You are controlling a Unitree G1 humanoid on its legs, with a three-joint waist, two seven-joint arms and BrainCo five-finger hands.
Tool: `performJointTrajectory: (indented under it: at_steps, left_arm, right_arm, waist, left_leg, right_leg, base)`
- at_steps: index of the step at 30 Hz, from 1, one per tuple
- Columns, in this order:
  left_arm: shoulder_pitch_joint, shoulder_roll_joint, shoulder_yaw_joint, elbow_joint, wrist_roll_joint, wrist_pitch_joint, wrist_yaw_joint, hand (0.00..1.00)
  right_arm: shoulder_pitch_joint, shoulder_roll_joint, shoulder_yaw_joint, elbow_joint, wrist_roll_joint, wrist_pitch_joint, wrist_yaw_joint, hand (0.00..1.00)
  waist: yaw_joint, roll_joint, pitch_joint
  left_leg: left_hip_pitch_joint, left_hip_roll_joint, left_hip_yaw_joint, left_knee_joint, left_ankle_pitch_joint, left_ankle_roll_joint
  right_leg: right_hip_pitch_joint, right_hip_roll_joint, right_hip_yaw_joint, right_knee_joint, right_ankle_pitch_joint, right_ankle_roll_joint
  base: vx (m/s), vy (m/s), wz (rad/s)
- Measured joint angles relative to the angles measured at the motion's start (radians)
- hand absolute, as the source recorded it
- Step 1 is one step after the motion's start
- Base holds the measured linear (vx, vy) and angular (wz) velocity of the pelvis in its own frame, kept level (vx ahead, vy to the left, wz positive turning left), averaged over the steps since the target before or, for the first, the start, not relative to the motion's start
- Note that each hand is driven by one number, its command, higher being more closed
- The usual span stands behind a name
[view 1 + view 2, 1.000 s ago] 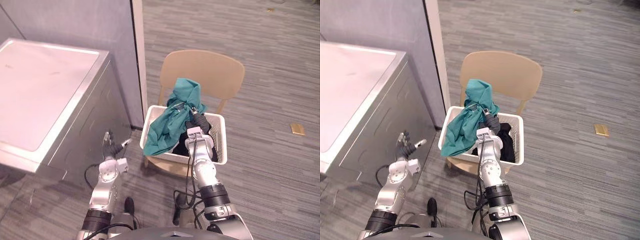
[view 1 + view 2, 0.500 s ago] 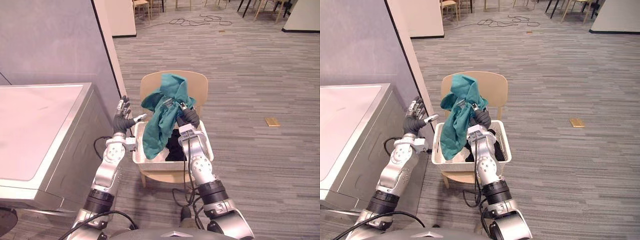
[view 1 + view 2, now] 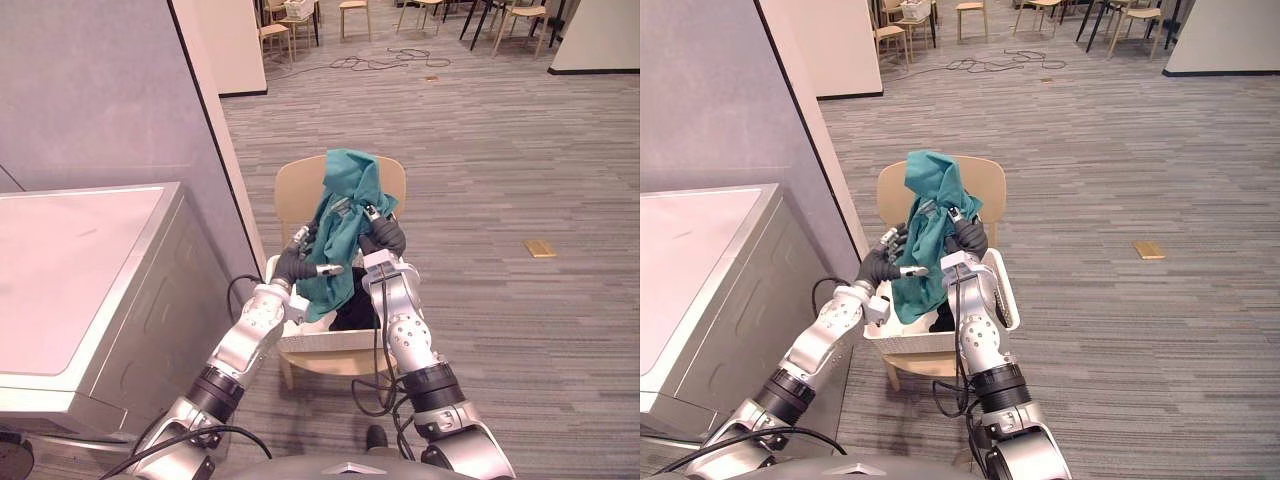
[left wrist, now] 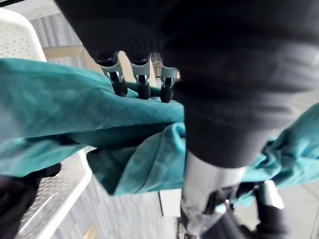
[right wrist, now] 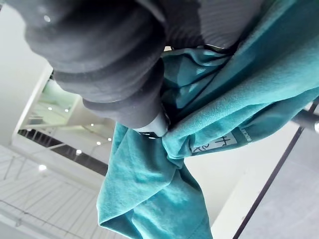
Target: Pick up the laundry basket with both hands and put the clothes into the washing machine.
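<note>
Clothing, teal garment (image 3: 345, 215), one: held up above the laundry basket (image 3: 325, 342), its lower folds hanging down to the basket's inside. Right robot hand (image 3: 380, 236), one: fingers curled tight on the upper part of the teal garment, carrying its weight. Left robot hand (image 3: 297, 264), one: at the garment's near-left side over the basket's rim, fingers (image 4: 142, 85) fairly straight with their tips against the cloth, not closed on it. Dark clothes (image 3: 356, 312), one heap in the basket bottom; number of pieces cannot be told. Laundry basket, one, white and perforated: seated on the chair (image 3: 292, 190), neither robot hand on its rim. Chair, one beneath the basket, tan; several more stand far off at the back of the room. Washing machine (image 3: 80, 270), one, silver, to the robot's left and apart from the chair; its pale top lies flat, with no opening on show. Floor (image 3: 500, 330), grey carpet, one small tan piece (image 3: 540, 248) lying on it. Progress, as judged: early; one garment raised, nothing in the machine, the dark heap not begun, and the basket not lifted.
</note>
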Motion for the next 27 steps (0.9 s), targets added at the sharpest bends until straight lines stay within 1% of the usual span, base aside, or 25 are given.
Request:
performJointTrajectory:
  at_steps: [4,9,15,16,20,24,27]
  left_arm:
    - [-0.046,-0.01,-0.069,0.091,-0.001,0.019,-0.023,0.0]
    - [-0.103,-0.018,-0.169,0.15,-0.01,0.021,-0.058,0.0]
    - [-0.14,-0.041,-0.233,0.194,-0.041,0.025,-0.066,0.0]
    - [-0.153,-0.045,-0.249,0.2,-0.044,0.028,-0.065,1.0]
    - [-0.171,-0.062,-0.265,0.2,-0.08,0.033,-0.054,1.0]
    - [-0.186,-0.071,-0.3,0.2,-0.083,0.033,-0.052,1.0]
    - [-0.2,-0.101,-0.306,0.2,-0.112,0.037,-0.05,1.0]
  right_arm:
    - [0.037,-0.019,0.003,-0.026,0.001,0.01,-0.001,1.0]
    - [0.044,-0.019,0.001,-0.026,0.001,0.011,-0.002,1.0]
    - [0.046,-0.019,0.005,-0.026,0.003,0.011,-0.002,1.0]
    - [0.05,-0.019,0.007,-0.026,0.003,0.011,-0.002,1.0]
    - [0.055,-0.019,0.013,-0.034,0.007,0.008,-0.002,1.0]
    - [0.083,-0.019,0.032,-0.113,0.01,0.005,-0.002,1.0]
    - [0.084,-0.016,0.064,-0.119,0.01,0.005,-0.002,1.0]
  waist:
    - [-0.013,-0.001,0.0]
    - [-0.024,-0.001,0.0]
    - [-0.038,-0.003,0.001]
    - [-0.04,-0.003,0.002]
    - [-0.043,-0.003,0.002]
    - [-0.045,-0.004,0.002]
    - [-0.052,-0.005,0.002]
  left_leg:
    - [0.0,0.0,0.0,0.0,-0.001,0.0]
    - [0.001,0.001,0.002,0.0,-0.003,-0.001]
    - [0.002,0.001,0.009,0.001,-0.006,-0.002]
    - [0.002,0.001,0.009,0.001,-0.006,-0.002]
    - [0.002,0.002,0.011,0.002,-0.007,-0.004]
    - [0.002,0.006,0.012,0.003,-0.009,-0.005]
    - [0.003,0.006,0.013,0.003,-0.01,-0.005]
  right_leg:
    - [-0.001,0.0,0.001,0.0,-0.001,0.001]
    - [-0.002,0.001,0.003,0.0,-0.002,0.002]
    - [-0.003,0.002,0.008,0.0,-0.002,0.002]
    - [-0.004,0.002,0.009,0.0,-0.002,0.002]
    - [-0.005,0.003,0.009,0.0,-0.002,0.002]
    - [-0.004,0.005,0.008,0.001,-0.003,0.004]
    - [-0.004,0.005,0.008,0.002,-0.005,0.005]
  base:
    - [0.0,0.0,0.0]
    - [0.0,0.0,0.0]
    - [0.0,-0.007,-0.02]
    - [0.0,0.0,0.0]
    - [0.0,0.0,0.0]
    - [0.0,0.0,0.0]
    - [0.0,0.0,0.0]
